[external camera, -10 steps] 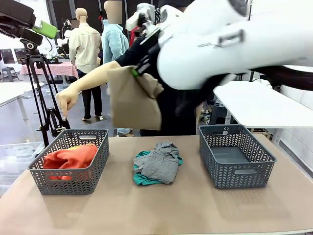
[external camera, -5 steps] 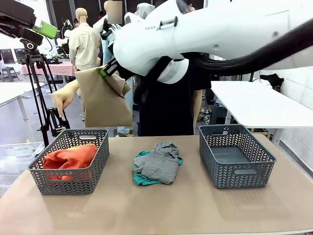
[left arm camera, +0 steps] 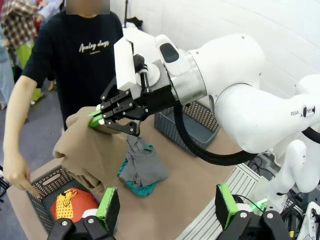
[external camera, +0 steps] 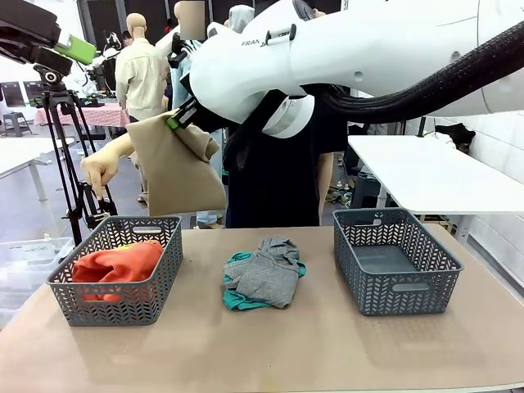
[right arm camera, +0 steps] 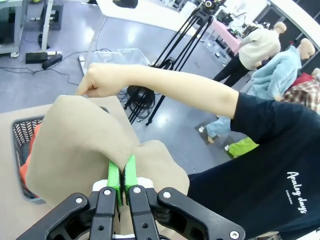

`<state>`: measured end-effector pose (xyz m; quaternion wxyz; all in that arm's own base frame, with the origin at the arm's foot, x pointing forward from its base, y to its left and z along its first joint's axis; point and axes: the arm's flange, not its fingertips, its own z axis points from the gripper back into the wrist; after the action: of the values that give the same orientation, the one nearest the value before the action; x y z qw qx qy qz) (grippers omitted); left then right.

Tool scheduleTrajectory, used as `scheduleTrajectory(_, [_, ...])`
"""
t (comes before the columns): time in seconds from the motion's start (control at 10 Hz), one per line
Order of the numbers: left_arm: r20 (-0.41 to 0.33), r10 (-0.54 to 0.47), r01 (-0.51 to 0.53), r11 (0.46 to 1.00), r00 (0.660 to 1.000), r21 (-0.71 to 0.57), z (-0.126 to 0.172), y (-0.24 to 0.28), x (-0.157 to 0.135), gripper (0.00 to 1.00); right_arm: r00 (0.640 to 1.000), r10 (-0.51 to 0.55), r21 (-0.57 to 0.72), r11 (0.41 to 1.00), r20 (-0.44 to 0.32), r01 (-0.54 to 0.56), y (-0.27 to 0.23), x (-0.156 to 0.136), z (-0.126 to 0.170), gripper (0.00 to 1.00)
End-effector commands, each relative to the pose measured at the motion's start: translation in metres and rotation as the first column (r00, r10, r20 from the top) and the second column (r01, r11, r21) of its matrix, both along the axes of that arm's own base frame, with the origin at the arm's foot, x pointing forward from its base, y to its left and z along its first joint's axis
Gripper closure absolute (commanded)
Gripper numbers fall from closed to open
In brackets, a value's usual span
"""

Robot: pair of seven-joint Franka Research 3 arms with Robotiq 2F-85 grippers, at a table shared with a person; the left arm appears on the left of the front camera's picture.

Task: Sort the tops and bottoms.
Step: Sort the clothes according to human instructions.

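My right gripper (external camera: pixel 176 121) is shut on the tan top (external camera: pixel 176 172), which hangs in the air above and just right of the left basket (external camera: pixel 61 288). In the right wrist view its green pads (right arm camera: pixel 114 176) pinch a fold of the tan cloth (right arm camera: pixel 75 145). An orange-red top (external camera: pixel 115 264) lies in that basket. The grey top (external camera: pixel 266 274) sits on the teal top (external camera: pixel 237 301) at mid-table. My left gripper (left arm camera: pixel 166 207) is open and empty, high above the table. Bottoms are out of view.
A person in a black T-shirt stands at the far side, one hand (external camera: pixel 98 172) pointing down over the left basket. An empty grey basket (external camera: pixel 397 282) stands at the right. A tripod (external camera: pixel 70 139) stands beyond the table's far left.
My right arm has swung left with the tan top, from mid-table towards the left basket. The person's pointing hand shifted slightly left.
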<state>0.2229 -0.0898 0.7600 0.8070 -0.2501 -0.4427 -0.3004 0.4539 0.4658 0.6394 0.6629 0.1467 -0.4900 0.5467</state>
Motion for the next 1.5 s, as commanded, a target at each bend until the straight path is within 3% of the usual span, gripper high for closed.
scheduleTrajectory(0.0, [-0.003,-0.025,0.025,1.000,1.000,-0.010,0.000,0.001,0.000,0.00,0.999,0.032,0.052,0.998,0.024,-0.033,0.020,0.014,-0.010,1.00])
scheduleTrajectory(0.3, [-0.003,-0.025,0.025,1.000,1.000,-0.010,0.000,0.001,0.000,0.00,0.984,0.177,0.109,0.978,0.017,-0.178,0.086,0.054,-0.034,1.00])
scheduleTrajectory(0.8, [-0.003,-0.025,0.025,1.000,1.000,-0.010,0.000,0.001,0.000,0.00,0.921,0.357,0.028,0.934,-0.158,-0.357,0.190,0.108,-0.124,1.00])
scheduleTrajectory(1.0, [-0.003,-0.025,0.025,1.000,1.000,-0.010,0.000,0.001,0.000,0.00,0.903,0.364,0.038,0.930,-0.228,-0.366,0.199,0.115,-0.156,1.00])
scheduleTrajectory(1.2, [-0.003,-0.025,0.025,1.000,1.000,-0.010,0.000,0.001,0.000,0.00,0.858,0.350,-0.002,0.926,-0.375,-0.378,0.198,0.117,-0.186,1.00])
scheduleTrajectory(1.4, [-0.003,-0.025,0.025,1.000,1.000,-0.010,0.000,0.001,0.000,0.00,0.827,0.302,-0.047,0.929,-0.475,-0.366,0.188,0.121,-0.220,1.00])
